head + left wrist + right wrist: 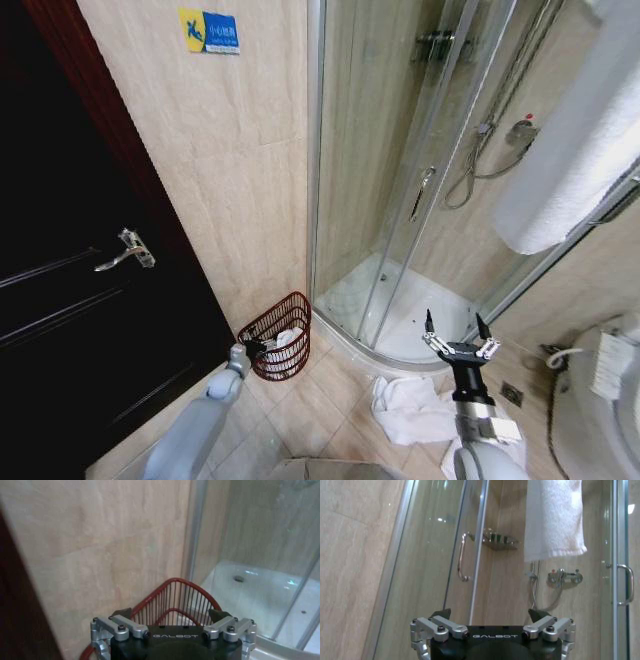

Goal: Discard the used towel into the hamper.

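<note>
GALBOT lettering on left gripper (170,617) at hamper (172,600), fingers (122,613) apart.

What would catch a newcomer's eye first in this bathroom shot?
Probably the white towel crumpled on the tiled floor, beside the open right gripper in front of the glass shower cabin. Next, the red-brown wire hamper against the beige wall by the dark door, with the open left gripper at its rim.

Hamper (277,335) mouth open, hemmed by wall (230,190) and shower tray (400,310).
</note>
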Robot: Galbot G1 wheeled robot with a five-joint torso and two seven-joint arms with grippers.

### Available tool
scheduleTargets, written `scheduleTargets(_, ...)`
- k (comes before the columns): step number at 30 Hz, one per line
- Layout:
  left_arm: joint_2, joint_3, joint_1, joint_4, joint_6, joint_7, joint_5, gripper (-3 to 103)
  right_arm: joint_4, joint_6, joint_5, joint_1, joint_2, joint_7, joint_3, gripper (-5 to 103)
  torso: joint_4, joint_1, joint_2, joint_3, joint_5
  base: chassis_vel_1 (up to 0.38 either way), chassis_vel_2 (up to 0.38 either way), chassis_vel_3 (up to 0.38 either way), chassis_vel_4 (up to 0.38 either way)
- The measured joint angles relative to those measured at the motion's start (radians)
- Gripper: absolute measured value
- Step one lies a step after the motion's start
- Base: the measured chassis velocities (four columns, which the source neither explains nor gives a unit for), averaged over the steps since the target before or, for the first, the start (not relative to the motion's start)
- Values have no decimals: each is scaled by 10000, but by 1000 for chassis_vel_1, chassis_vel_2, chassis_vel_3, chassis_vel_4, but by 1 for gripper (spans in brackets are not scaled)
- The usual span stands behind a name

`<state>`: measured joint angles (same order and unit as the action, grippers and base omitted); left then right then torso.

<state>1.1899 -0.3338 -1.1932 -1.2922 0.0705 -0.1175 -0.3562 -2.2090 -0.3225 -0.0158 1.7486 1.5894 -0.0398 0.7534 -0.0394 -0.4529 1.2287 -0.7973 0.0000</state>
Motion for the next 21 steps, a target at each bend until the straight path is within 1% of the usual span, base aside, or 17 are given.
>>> scheduleTargets(1, 33, -296, -295, -402, -129, -20, -12, 100, -216, 131, -19, 32, -9, 0, -23, 100, -4, 0, 0, 0, -1, 0, 0, 0, 0)
scheduleTargets(2, 33, -296, -295, -402, -129, -20, -12, 100, -216, 131, -19, 32, -9, 0, -23, 100, -4, 0, 0, 0, -1, 0, 0, 0, 0)
scheduleTargets(4, 135, -792, -742, -1152, -277, -205, -91, 100, -732, 425, -138, 77, -53, -7, -48, 100, -1, 0, 0, 0, -2, 0, 0, 0, 0)
scheduleTargets(5, 266, -1310, -1075, -1866, -447, -397, -198, 100, -1107, 649, -268, 62, -117, -23, -45, 100, 1, 0, 1, 0, -3, 0, 0, 0, 0)
scheduleTargets(6, 266, -1310, -1075, -1866, -447, -397, -198, 100, -1107, 649, -268, 62, -117, -23, -45, 100, 1, 0, 1, 0, -3, 0, 0, 0, 0)
scheduleTargets(8, 429, -1938, -1455, -2750, -747, -597, -343, 100, -1505, 895, -467, 12, -192, -23, -21, 100, 1, 0, 0, 0, 0, 0, 0, 0, 0)
scheduleTargets(10, 611, -2579, -1836, -3617, -924, -936, -311, 100, -1767, 1049, -658, -25, -292, -10, 28, 100, 1, -1, 1, 0, 0, 0, 0, 0, 0)
scheduleTargets(11, 611, -2579, -1836, -3617, -924, -936, -311, 100, -1767, 1049, -658, -25, -292, -10, 28, 100, 1, -1, 1, 0, 0, 0, 0, 0, 0)
scheduleTargets(12, 738, -2903, -2076, -4144, -968, -1138, -235, 100, -1845, 1086, -740, -40, -352, -7, 43, 100, 0, -1, 0, 0, 1, 0, 0, 0, 0)
scheduleTargets(14, 985, -3304, -2455, -4932, -1054, -1276, -245, 100, -1957, 1115, -861, -49, -414, -4, 60, 100, 0, -1, 1, 0, 1, 0, 0, 0, 0)
scheduleTargets(15, 985, -3304, -2455, -4932, -1054, -1276, -245, 100, -1957, 1115, -861, -49, -414, -4, 60, 100, 0, -1, 1, 0, 1, 0, 0, 0, 0)
scheduleTargets(18, 1482, -3796, -2936, -5754, -983, -1768, 42, 100, -2119, 1184, -1049, -78, -457, 173, 34, 100, 1, -1, 1, 0, 2, 0, 0, 0, 0)
scheduleTargets(21, 1844, -3966, -3255, -6262, -961, -1876, 152, 100, -2222, 1266, -1254, -128, -512, 308, 44, 100, 0, -1, 0, 0, -1, 0, 0, 0, 0)
